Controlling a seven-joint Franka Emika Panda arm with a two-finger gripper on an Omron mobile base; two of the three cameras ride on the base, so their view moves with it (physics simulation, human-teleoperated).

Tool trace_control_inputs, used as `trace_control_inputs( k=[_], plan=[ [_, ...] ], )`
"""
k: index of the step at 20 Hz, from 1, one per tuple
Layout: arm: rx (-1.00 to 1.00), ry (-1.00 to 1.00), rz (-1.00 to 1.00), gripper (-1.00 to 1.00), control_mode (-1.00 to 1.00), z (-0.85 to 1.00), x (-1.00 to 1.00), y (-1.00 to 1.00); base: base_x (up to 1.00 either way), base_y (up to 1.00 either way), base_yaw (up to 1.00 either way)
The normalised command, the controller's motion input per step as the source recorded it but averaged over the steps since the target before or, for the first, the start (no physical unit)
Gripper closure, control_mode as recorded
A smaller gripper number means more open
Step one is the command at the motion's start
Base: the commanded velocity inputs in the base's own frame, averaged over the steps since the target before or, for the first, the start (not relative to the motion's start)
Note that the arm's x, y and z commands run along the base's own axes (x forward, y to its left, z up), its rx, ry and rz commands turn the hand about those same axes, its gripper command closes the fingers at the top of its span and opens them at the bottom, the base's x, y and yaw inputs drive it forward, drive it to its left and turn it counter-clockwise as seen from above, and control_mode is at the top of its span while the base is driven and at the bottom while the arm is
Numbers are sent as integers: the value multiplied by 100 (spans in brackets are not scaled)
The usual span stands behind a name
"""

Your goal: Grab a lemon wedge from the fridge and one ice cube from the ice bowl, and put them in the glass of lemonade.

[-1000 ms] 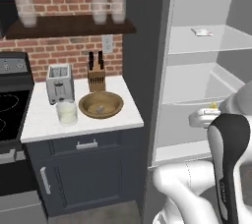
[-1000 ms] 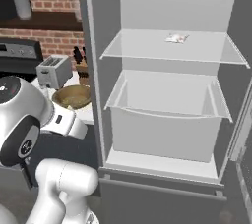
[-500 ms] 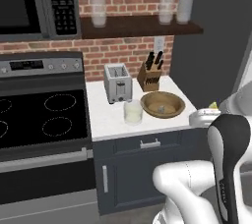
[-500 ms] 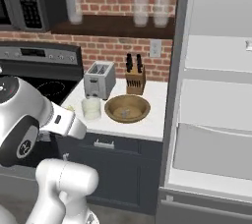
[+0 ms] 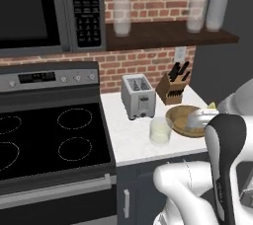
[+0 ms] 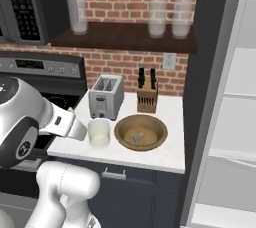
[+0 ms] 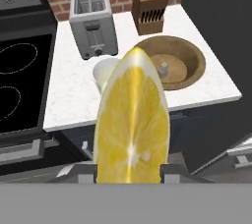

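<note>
In the hand view, the bright yellow lemon wedge [image 7: 132,120] stands large between the fingertips of my gripper [image 7: 129,173], which is shut on it. Beyond it on the white counter is the glass of lemonade [image 7: 105,73], partly hidden by the wedge. To the glass's right sits the wooden ice bowl [image 7: 193,56] holding a pale ice cube [image 7: 162,69]. In the left base view the hand [image 5: 201,118] partly hides the bowl [image 5: 179,116], a speck of the wedge [image 5: 212,104] showing, with the glass [image 5: 160,131] to its left. In the right base view the open fridge [image 6: 235,122] stands at the right.
A toaster [image 5: 138,95] and a knife block [image 5: 173,88] stand at the back of the counter [image 5: 129,142]. A black stove [image 5: 49,137] adjoins it on the left, under a microwave [image 5: 39,12]. A shelf [image 5: 163,34] above carries tall glasses.
The whole picture has shifted: the base has driven left, from facing the open fridge to facing the counter and stove. The lemon wedge stays in the gripper.
</note>
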Motion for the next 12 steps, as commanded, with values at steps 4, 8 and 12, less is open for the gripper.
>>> trace_control_inputs(
  k=[4, 8, 12],
  plan=[
    [0, 0, 0, 100, 100, 0, 0, 0, 40, -3, -9],
    [0, 0, 0, 100, 100, 0, 0, 0, 53, 2, -9],
    [0, 0, 0, 100, 100, 0, 0, 0, 52, 3, -10]
  ],
)
